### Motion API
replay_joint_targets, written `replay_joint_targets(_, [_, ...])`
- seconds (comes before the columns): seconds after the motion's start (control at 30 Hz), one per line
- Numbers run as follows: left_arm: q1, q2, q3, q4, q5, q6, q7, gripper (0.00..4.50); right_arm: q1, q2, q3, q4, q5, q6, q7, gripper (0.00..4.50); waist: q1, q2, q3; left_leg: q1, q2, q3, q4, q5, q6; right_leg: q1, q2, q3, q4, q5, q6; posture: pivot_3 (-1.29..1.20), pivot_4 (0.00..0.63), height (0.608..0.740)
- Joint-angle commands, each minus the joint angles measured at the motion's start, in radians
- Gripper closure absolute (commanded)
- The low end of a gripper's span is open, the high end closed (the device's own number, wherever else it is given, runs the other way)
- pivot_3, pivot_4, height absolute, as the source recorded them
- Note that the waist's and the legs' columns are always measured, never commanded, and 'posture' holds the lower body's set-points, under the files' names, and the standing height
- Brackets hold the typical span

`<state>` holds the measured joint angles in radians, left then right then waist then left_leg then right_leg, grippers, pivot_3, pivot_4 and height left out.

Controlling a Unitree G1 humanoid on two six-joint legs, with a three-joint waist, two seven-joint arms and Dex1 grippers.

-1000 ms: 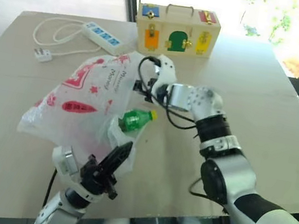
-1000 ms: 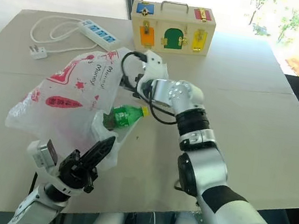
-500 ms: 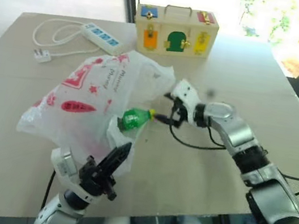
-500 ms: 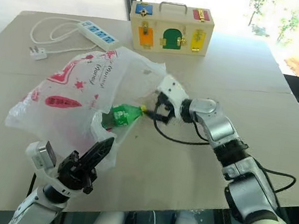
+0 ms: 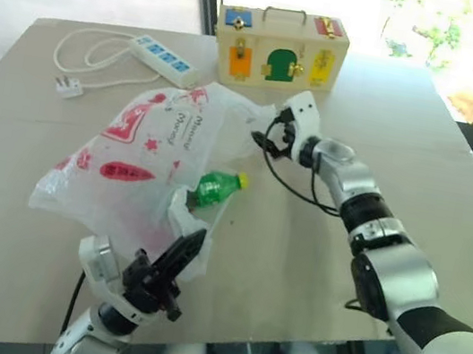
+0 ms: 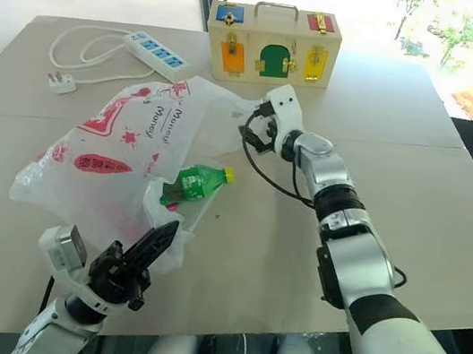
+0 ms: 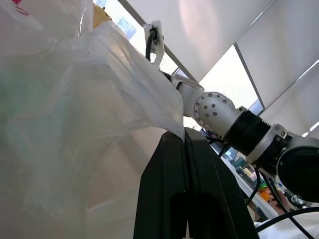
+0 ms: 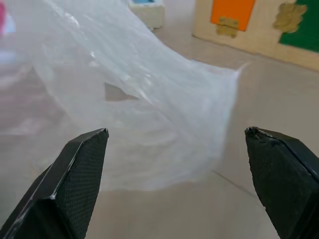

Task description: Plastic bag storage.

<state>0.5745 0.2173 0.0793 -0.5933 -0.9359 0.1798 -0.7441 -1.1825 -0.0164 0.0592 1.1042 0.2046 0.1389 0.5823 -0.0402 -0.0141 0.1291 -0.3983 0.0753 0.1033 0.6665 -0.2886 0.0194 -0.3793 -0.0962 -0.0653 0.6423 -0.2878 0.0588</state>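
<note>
On the tan table (image 5: 20,223), toward its left half, the plastic bag (image 5: 130,159) lies puffed up and crumpled, red print facing us, with a green bottle (image 5: 213,188) resting at its mouth, yellow cap pointing away from the bag. We hold the near edge of the bag with our left gripper (image 5: 175,262), its two black fingers pressed together on a fold of the thin film; the left wrist view shows the plastic pinched right at the fingertips (image 7: 185,142). We judge this hold serves as an anchor, keeping the opening lifted so that the bag can be gathered or filled.

Our right gripper (image 8: 177,144) hovers at the far upper corner of the bag, its fingers spread wide with the translucent flap between and just beyond them, not yet touching it. That placement looks like a set-up for taking the opposite edge, so the bag can be stretched or folded between both hands.

Beyond the bag stands a wooden box (image 5: 280,46) with coloured doors and latches, and to its left a white power strip (image 5: 160,57) with its cord looped, both close to the bag.
</note>
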Motion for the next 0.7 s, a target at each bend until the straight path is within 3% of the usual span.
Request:
replay_joint_targets(0.03, [0.012, 0.007, 0.01, -0.023, -0.007, -0.005, -0.005, 4.5, -0.06, 0.018, -0.086, 0.063, 0.039, -0.053, 0.042, 0.07, 0.004, 0.0, 0.0, 0.0, 0.0, 0.0, 0.0, 0.0, 0.0, 0.0, 0.0, 0.0, 0.0, 0.0, 0.0, 0.0, 0.15, 0.74])
replay_joint_targets(0.07, [0.012, 0.009, 0.011, -0.024, -0.008, -0.004, -0.004, 4.5, -0.062, 0.021, -0.092, 0.078, 0.031, -0.065, 0.064, 0.07, 0.006, 0.0, 0.0, 0.0, 0.0, 0.0, 0.0, 0.0, 0.0, 0.0, 0.0, 0.0, 0.0, 0.0, 0.0, 0.0, 0.15, 0.74])
replay_joint_targets(0.17, [0.016, 0.023, 0.023, -0.028, -0.012, -0.002, -0.005, 4.5, -0.066, 0.025, -0.136, 0.105, 0.046, -0.057, 0.113, 0.77, 0.005, 0.0, 0.0, 0.0, -0.001, 0.0, 0.0, 0.0, 0.0, 0.0, -0.001, 0.0, 0.0, 0.0, 0.0, 0.0, 0.15, 0.74])
replay_joint_targets(0.43, [0.007, 0.047, 0.054, -0.027, -0.041, 0.016, -0.002, 4.5, -0.049, 0.002, -0.183, 0.092, 0.042, -0.06, 0.155, 4.46, 0.001, 0.001, 0.0, 0.0, 0.0, 0.0, 0.0, 0.0, 0.0, 0.0, 0.0, 0.0, 0.0, 0.0, 0.0, 0.0, 0.15, 0.74])
replay_joint_targets(0.7, [-0.086, 0.136, 0.129, -0.046, -0.141, 0.103, 0.068, 4.5, 0.016, -0.112, -0.226, -0.068, 0.114, 0.112, 0.33, 4.46, 0.008, 0.001, 0.0, 0.0, 0.0, -0.001, 0.0, 0.0, 0.0, 0.0, -0.001, 0.0, 0.001, 0.0, 0.0, 0.0, 0.15, 0.74])
